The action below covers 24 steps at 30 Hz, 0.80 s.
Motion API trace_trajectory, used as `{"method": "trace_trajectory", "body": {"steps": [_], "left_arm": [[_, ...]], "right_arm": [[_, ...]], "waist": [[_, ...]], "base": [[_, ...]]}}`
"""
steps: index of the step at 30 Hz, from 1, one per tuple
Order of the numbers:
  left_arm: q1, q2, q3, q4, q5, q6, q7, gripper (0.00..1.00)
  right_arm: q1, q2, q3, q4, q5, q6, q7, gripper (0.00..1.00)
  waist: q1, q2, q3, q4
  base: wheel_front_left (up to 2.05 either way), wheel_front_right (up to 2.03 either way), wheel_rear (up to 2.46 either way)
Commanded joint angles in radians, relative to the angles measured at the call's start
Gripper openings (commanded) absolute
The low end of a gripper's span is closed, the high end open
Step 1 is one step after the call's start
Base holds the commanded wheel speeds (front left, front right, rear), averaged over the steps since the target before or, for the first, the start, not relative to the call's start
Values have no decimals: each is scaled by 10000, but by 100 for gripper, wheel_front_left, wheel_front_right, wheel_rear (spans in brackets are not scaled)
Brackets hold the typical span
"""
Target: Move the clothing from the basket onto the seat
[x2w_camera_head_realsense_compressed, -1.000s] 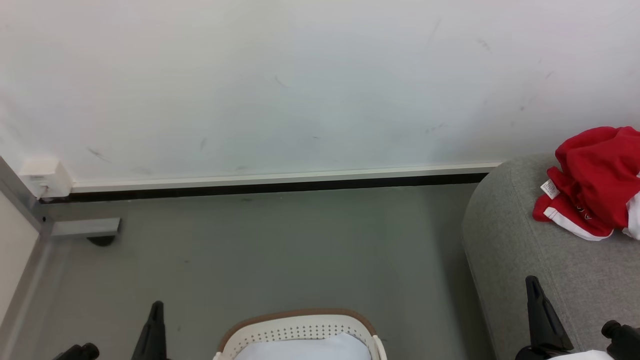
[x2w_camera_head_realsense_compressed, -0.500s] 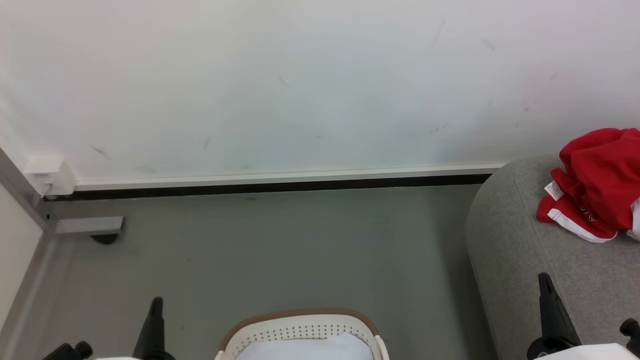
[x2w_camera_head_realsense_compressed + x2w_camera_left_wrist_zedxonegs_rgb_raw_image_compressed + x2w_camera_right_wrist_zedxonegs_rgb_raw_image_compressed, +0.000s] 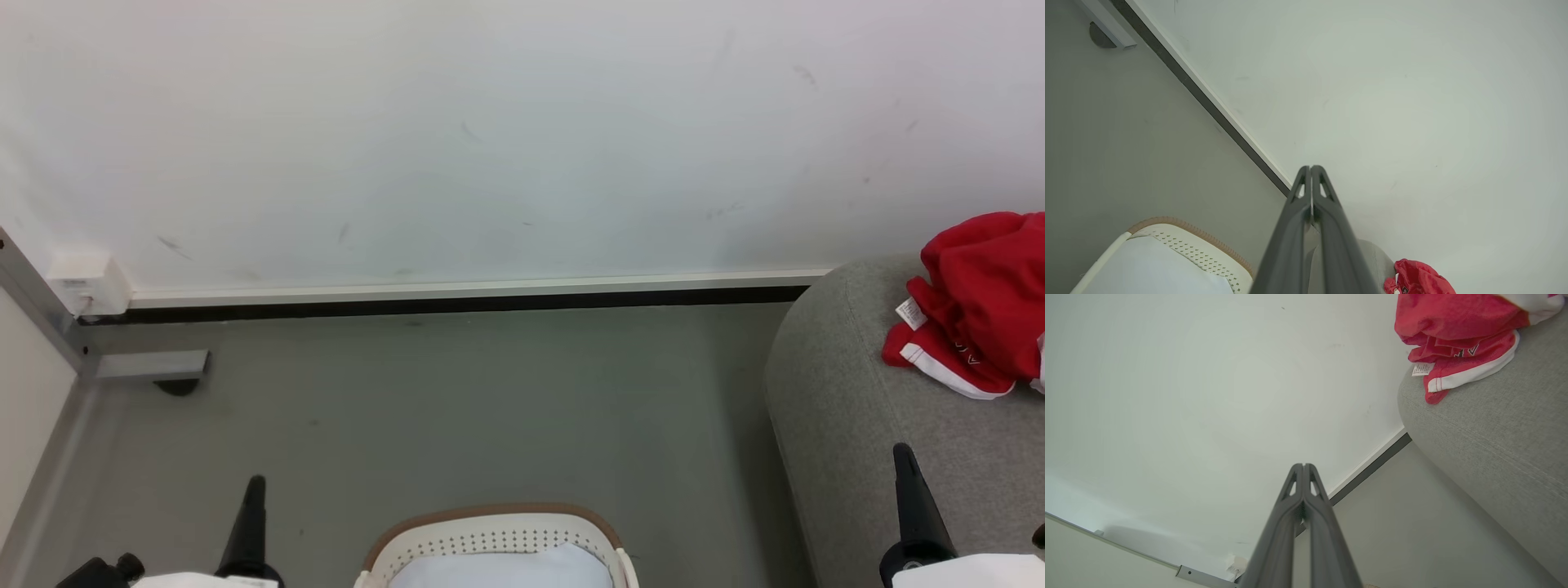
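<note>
I count one large rounded seat upholstered in light grey woven fabric (image 3: 849, 392), at four o'clock in my head view. There is one rounded white plastic laundry basket with small perforated holes and a brown rim (image 3: 490, 513) at six o'clock, cut off by the bottom edge. One piece of red sports jersey clothing with white trim bands (image 3: 984, 278) lies bunched on top of the seat at three o'clock, well apart from the basket. One pale white-blue cloth (image 3: 502, 567) sits inside the basket.

I have two hands, both low. The left hand (image 3: 1311, 169) is at seven o'clock with its fingers pressed together on nothing. The right hand (image 3: 1303, 465) is at five o'clock, in front of the seat, likewise closed and empty. One small white tag (image 3: 908, 313) hangs at the jersey's nine o'clock edge.

I judge the transfer done, with the hands drawn back after release. Most of the basket is hidden from me. The next move calls for tipping the head down to check that no red fabric remains inside.
</note>
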<state>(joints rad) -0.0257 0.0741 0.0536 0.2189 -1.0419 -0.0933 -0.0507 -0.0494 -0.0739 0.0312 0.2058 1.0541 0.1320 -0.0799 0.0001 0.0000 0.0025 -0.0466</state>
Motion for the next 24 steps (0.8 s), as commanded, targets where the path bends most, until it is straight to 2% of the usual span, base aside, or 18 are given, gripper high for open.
{"method": "trace_trajectory", "body": {"steps": [1,24], "left_arm": [[-222,18,67,-66,-330,-61,86,0],[-486,-82,292,67,-2440,-198,710,0]], "right_arm": [[-228,-103,-63,-50,258,-10,69,0],[-380,-91,-476,107,2505,-14,702,0]], "waist": [[0,0,0,7],[0,0,2,156]], "base": [[0,0,0],[0,0,0]]}}
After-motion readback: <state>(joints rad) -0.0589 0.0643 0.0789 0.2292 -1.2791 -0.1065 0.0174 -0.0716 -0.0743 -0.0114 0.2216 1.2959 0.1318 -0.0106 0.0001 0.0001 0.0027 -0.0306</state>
